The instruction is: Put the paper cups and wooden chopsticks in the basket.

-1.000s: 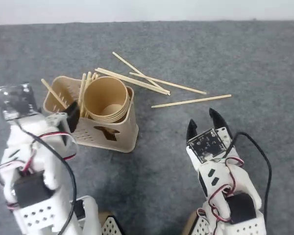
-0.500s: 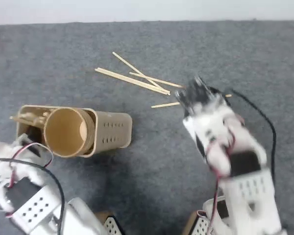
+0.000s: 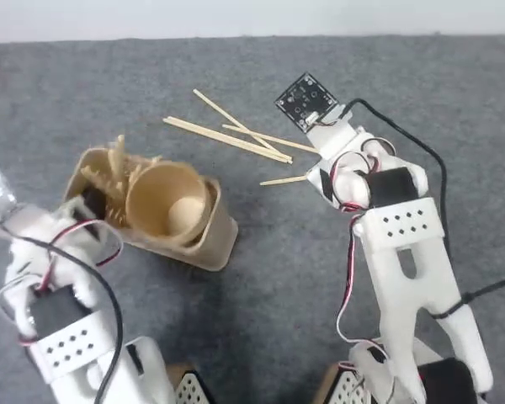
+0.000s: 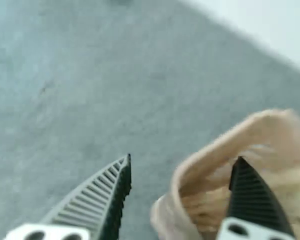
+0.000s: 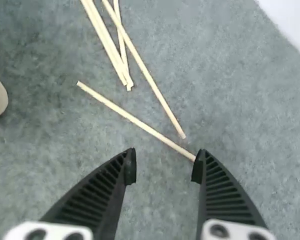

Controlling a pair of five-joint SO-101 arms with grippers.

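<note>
The beige basket [image 3: 212, 244] leans tilted at the left, holding stacked paper cups [image 3: 168, 206] and several wooden chopsticks [image 3: 114, 172]. My left gripper [image 4: 183, 161] is open at the basket's rim [image 4: 210, 160]: one finger is outside it and the other is over its inside. Loose chopsticks [image 3: 227, 139] lie on the grey carpet behind the basket. My right arm [image 3: 379, 194] stretches over them. My right gripper [image 5: 165, 154] is half open well above the carpet. The end of a single chopstick [image 5: 135, 120] lies beyond one of its fingertips [image 5: 200, 157]. More chopsticks [image 5: 110, 50] lie farther off.
Grey carpet [image 3: 454, 101] covers the table, with open room at the far right and at the back left. A black cable [image 3: 438, 177] trails along my right arm. The table's far edge meets a pale wall.
The basket stood upright a second ago, lay on its side half a second ago, and now leans tilted. My right arm has swung from the front to over the loose chopsticks.
</note>
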